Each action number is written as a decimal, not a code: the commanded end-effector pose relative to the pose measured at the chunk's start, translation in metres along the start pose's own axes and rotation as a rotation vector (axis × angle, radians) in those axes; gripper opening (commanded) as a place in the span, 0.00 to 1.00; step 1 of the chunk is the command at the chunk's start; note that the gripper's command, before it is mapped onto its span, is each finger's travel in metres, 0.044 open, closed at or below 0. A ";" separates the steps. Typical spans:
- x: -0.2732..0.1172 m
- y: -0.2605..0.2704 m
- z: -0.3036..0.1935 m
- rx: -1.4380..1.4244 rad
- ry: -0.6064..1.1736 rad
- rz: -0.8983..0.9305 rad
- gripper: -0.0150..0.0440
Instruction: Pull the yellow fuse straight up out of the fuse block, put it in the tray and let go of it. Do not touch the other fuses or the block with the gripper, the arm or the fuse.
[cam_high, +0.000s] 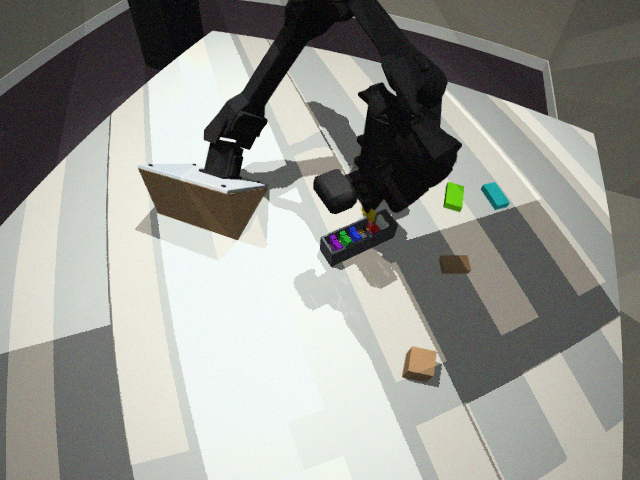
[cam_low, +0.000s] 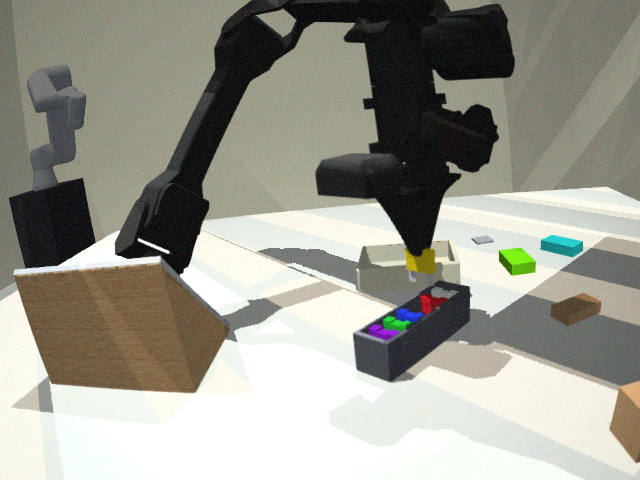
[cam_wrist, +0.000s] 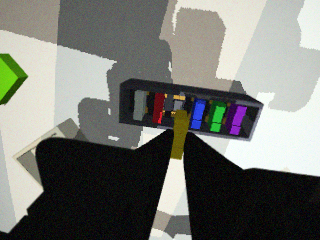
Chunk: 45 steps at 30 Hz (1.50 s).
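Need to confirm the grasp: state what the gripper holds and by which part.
The gripper holds the yellow fuse, pinched at its top end, above the block.

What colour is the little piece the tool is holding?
Yellow fuse, clearest in the exterior view.

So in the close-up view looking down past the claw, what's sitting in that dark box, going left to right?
Inside the block: grey fuse → red fuse → an empty slot, with the yellow fuse held in the claw above it → blue fuse → green fuse → purple fuse.
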<state>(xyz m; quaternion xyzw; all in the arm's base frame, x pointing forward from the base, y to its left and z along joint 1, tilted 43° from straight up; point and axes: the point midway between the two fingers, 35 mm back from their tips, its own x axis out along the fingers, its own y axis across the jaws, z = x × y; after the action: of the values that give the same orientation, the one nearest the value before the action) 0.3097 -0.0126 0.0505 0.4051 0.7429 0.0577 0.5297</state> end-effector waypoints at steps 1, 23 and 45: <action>-0.003 0.001 0.000 -0.005 -0.001 -0.004 0.25; -0.004 0.131 -0.109 -0.004 -0.001 -0.001 0.25; 0.019 0.142 -0.126 -0.006 0.005 0.004 0.25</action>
<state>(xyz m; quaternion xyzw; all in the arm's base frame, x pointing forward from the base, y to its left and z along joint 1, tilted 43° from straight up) 0.2814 0.1341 0.1681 0.4040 0.7418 0.0620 0.5316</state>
